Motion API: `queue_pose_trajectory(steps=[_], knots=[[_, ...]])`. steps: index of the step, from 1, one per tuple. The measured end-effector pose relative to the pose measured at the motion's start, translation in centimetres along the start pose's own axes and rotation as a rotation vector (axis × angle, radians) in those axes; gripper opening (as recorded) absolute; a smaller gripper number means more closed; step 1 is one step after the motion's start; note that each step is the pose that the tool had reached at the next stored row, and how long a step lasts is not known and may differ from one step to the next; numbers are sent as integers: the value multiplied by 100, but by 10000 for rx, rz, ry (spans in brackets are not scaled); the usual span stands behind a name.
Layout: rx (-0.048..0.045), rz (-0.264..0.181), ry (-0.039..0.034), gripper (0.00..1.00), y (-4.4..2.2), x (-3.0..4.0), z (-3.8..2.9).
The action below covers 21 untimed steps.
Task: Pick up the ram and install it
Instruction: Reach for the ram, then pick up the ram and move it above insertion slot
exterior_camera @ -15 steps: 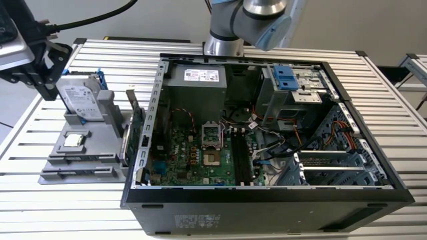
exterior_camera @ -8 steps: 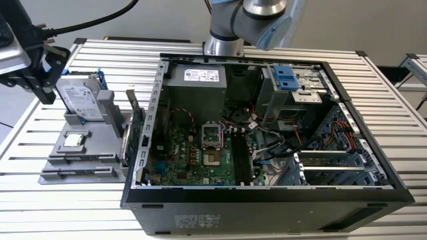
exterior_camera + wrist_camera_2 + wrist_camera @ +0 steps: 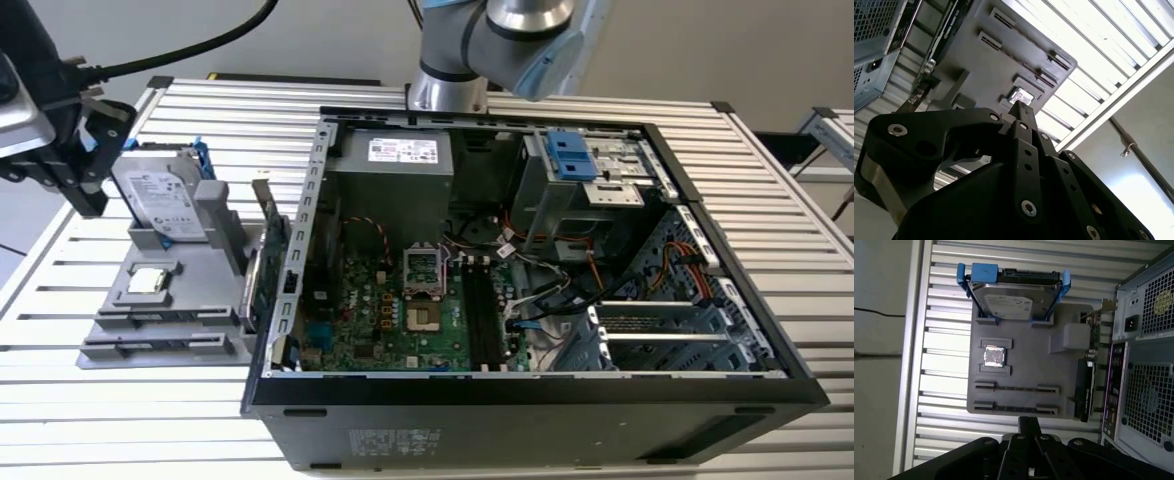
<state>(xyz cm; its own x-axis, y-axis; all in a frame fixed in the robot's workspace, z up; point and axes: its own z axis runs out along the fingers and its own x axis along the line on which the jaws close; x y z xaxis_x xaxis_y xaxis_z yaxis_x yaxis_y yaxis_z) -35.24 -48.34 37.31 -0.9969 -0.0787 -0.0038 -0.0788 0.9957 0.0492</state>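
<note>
1. Slatted aluminium bench (image 3: 134, 420): carries every item below.
2. Black tower computer case (image 3: 534, 385): lies open side up, nearest, toward the exterior view's right. Inside it is a green motherboard (image 3: 367, 310) with long dark memory slots (image 3: 487, 315) to the right of the processor socket.
3. Long narrow dark-blue ram stick: I cannot tell where it is. Those slots are too dark to show whether a stick sits in them.
4. Grey moulded holder (image 3: 187, 290): just beside the case, on the exterior view's left.
   - Near end: two long narrow slots (image 3: 1016, 388).
   - Middle: small square silver processor chip (image 3: 150, 281) in a recess.
   - Far end: silver hard drive in a blue frame (image 3: 163, 200), propped at a tilt.
5. Green expansion card with metal bracket (image 3: 278, 265): stands on edge along the holder's right side, between holder and case.
6. Black two-finger claw (image 3: 1029, 421): fingers together, gripping nothing. It hangs above the holder's near end, well short of the drive.
7. Silver arm base (image 3: 447, 90): far, behind the case.
</note>
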Motion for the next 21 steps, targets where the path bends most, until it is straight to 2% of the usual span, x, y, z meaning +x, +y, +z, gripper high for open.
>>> queue_pose_trajectory(steps=[7,21], knots=[[-1,42,5,0,-54,5,2],[1,207,-1,0,-61,12,3]])
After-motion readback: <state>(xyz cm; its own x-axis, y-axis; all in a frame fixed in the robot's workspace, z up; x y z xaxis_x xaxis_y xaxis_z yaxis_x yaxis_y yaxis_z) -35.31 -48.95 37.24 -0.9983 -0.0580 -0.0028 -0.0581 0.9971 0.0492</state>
